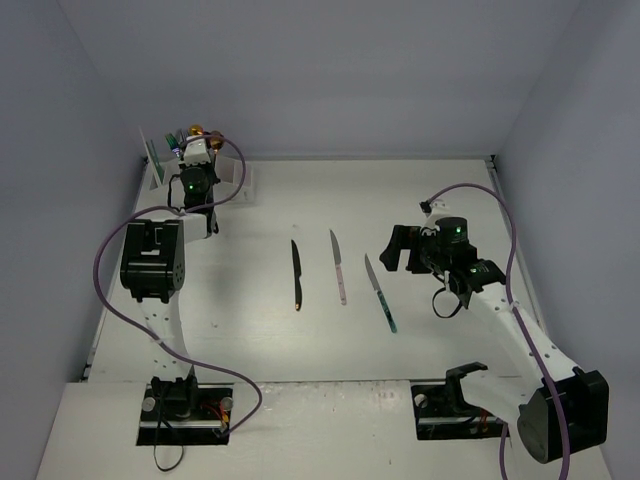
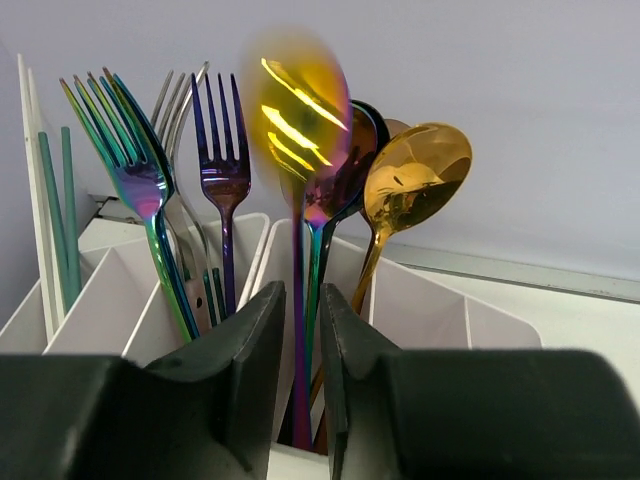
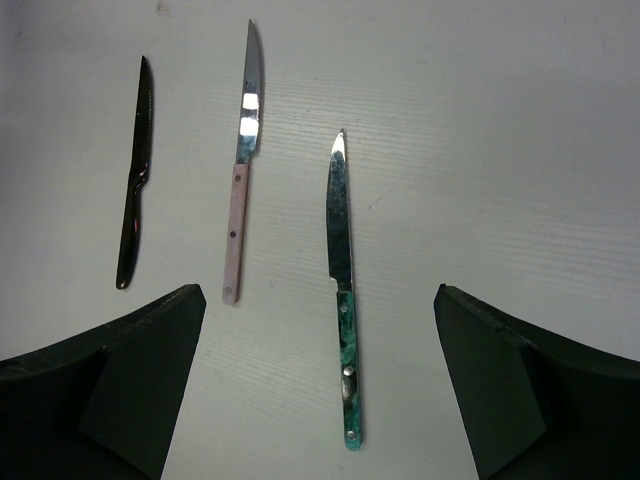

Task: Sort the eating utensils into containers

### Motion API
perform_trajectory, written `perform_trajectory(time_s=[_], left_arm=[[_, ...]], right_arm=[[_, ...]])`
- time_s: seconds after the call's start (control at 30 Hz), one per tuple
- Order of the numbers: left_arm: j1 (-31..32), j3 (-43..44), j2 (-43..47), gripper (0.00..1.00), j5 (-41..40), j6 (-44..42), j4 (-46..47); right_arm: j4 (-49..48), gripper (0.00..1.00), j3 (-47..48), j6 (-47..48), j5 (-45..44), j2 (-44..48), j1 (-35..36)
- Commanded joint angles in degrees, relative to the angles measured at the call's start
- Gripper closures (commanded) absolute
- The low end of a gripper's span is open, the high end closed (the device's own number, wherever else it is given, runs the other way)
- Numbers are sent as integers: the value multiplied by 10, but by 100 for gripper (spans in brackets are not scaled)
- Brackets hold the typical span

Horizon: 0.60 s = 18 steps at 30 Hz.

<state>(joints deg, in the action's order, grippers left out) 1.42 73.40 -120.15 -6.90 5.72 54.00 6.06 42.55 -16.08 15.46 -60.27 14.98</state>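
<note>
**Item 1, containers.** White rack [image 2: 120, 290] of joined upright compartments, at the far left corner of the table [image 1: 450, 190]. In the top view the left arm covered much of it.

**Item 2, utensils in the rack.** All stood upright, heads up.
- An iridescent teal fork [image 2: 135, 170], a silver fork [image 2: 180, 100] and a purple fork [image 2: 222, 160] shared one compartment.
- In the next compartment stood an iridescent spoon [image 2: 300, 120] with a blurred head, a dark spoon [image 2: 365, 120] behind it and a gold spoon [image 2: 418, 175] touching that one.
- Two thin teal stems [image 2: 65, 220] leaned at the rack's outer end.

**Item 3, left gripper** [image 2: 302, 300]. It was directly over the rack, with its fingers a narrow slit apart. The iridescent spoon's stem ran through the slit. The fingers had let go of it. The fork and spoon heads crowded just beyond the fingertips.

**Item 4, utensils off the rack.** Three knives lay flat on the table, roughly parallel and apart from one another, tips pointing to the rack's side of the table.
- The black knife [image 1: 297, 272] lay nearest the rack.
- The pink-handled knife [image 1: 339, 265] lay next.
- The teal-handled knife [image 1: 380, 292] lay farthest.

**Item 5, right gripper** [image 3: 315, 290]. It was well apart from the rack, just past the teal-handled knife. Its fingers were spread wide and grasped nothing. In the wrist view that knife lay on the table between them.
</note>
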Motion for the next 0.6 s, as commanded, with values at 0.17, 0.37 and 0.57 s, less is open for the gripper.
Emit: perform_trajectory(time_s=[0.17, 0.37, 0.57], left_arm=[[-1, -5, 86, 60, 8, 8, 37], [5, -43, 164, 46, 6, 19, 10], [21, -71, 310, 40, 24, 89, -174]], right_arm=[[-18, 3, 0, 7, 1, -4, -3], [-19, 3, -2, 7, -5, 1, -3], [-18, 3, 0, 9, -20, 0, -2]])
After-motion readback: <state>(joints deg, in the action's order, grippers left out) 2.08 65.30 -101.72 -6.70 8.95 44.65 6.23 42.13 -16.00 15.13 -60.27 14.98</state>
